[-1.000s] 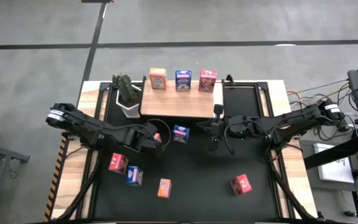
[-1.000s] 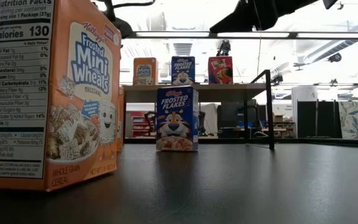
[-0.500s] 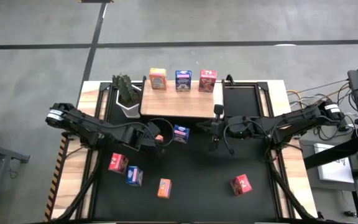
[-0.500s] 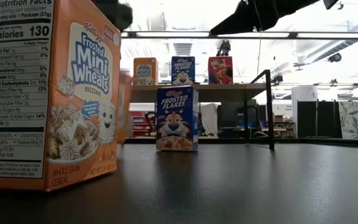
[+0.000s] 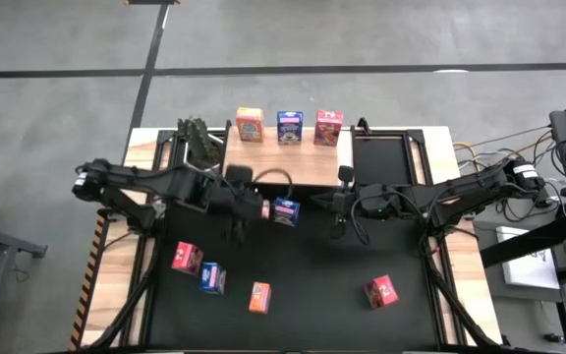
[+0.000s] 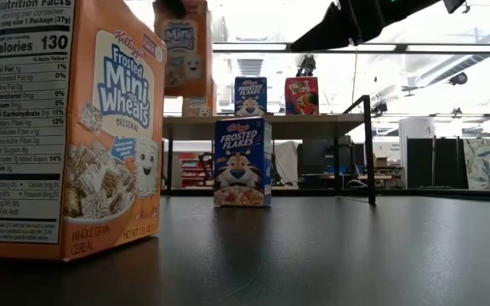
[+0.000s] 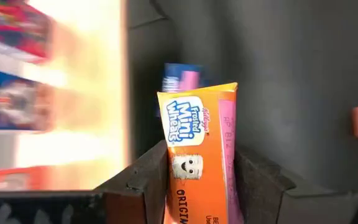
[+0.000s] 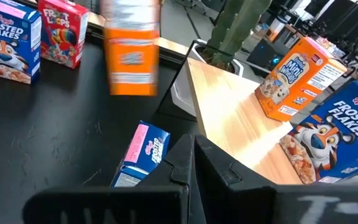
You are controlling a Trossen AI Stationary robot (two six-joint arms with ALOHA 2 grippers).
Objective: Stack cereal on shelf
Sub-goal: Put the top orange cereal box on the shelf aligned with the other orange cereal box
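Note:
My left gripper (image 5: 248, 207) is shut on an orange cereal box (image 7: 197, 149), which is in the air above the black mat (image 5: 303, 256), near the shelf's front edge. The box also shows in the low view (image 6: 183, 47). A blue box (image 5: 285, 209) lies on the mat just beyond it. The wooden shelf (image 5: 285, 165) carries an orange (image 5: 250, 125), a blue (image 5: 289, 127) and a red box (image 5: 328, 128), all standing upright. My right gripper (image 5: 339, 214) hangs shut and empty over the mat, right of the blue box. My left gripper pinches the orange box between its two fingers (image 7: 148, 180), one on each of two opposite sides, at the end of the box nearest the wrist (image 7: 194, 186). The box is lifted clear of the mat and stands upright in the low view.
A potted plant (image 5: 199, 146) stands at the shelf's left end. On the near part of the mat are a red box (image 5: 187, 258), a blue box (image 5: 211, 278), an orange box (image 5: 259, 297) and a red box (image 5: 381, 291). A black frame post (image 6: 369, 149) rises to the right of the shelf.
My left gripper has risen and gone a little toward the shelf with the orange box. The box stood low by the mat before. Now it is lifted clear and hangs level with the boxes on the shelf. The blue box and my right gripper have kept still.

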